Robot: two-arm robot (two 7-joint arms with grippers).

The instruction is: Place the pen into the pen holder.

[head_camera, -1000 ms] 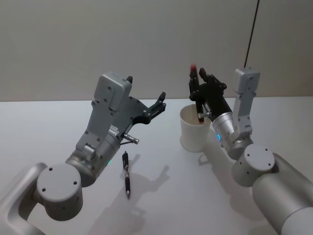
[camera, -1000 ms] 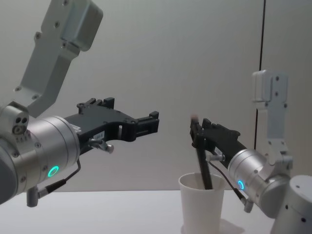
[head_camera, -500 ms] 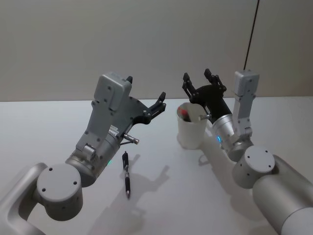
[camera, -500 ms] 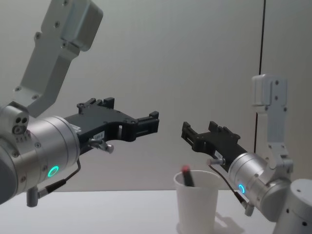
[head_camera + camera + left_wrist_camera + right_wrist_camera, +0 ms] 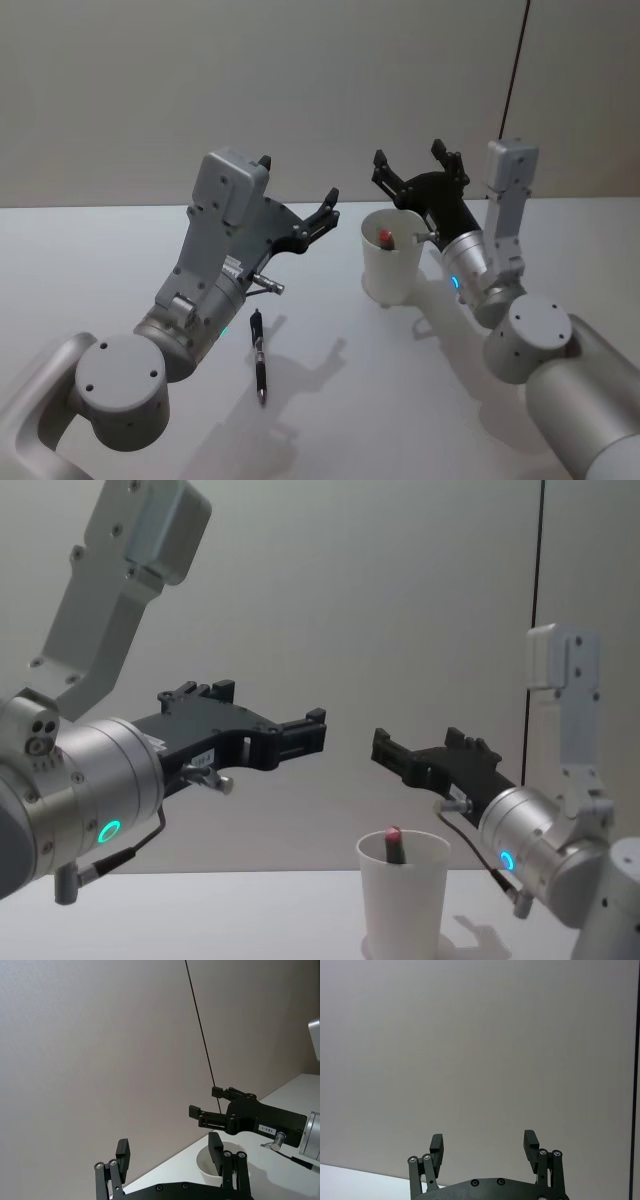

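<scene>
1. At the right gripper (image 5: pixel 410 165): fingers spread wide apart, nothing between them.
2. Hovering just above the far-right side of the pen holder (image 5: pixel 390 272), not touching its rim; in the chest view (image 5: pixel 415 752) pointing toward the left, higher than the cup.
3. In the right wrist view (image 5: pixel 483 1142), two black fingers well apart against the plain wall.
4. Inside the pen holder (image 5: pixel 403 905), a red-tipped pen (image 5: pixel 385 237) leaning on the inner wall, with the red end (image 5: pixel 395 840) just above the rim.
5. Pen holder upright on the white table (image 5: pixel 100 260), between the two arms and nearer to the right one.
6. At the left gripper (image 5: pixel 298 190): fingers also apart and empty, raised above the table to the left of the cup, well apart from it; in the chest view (image 5: pixel 270 715) pointing to the right.
7. On the table below the left arm, a dark pen (image 5: pixel 259 355) lying flat, apart from the cup.
</scene>
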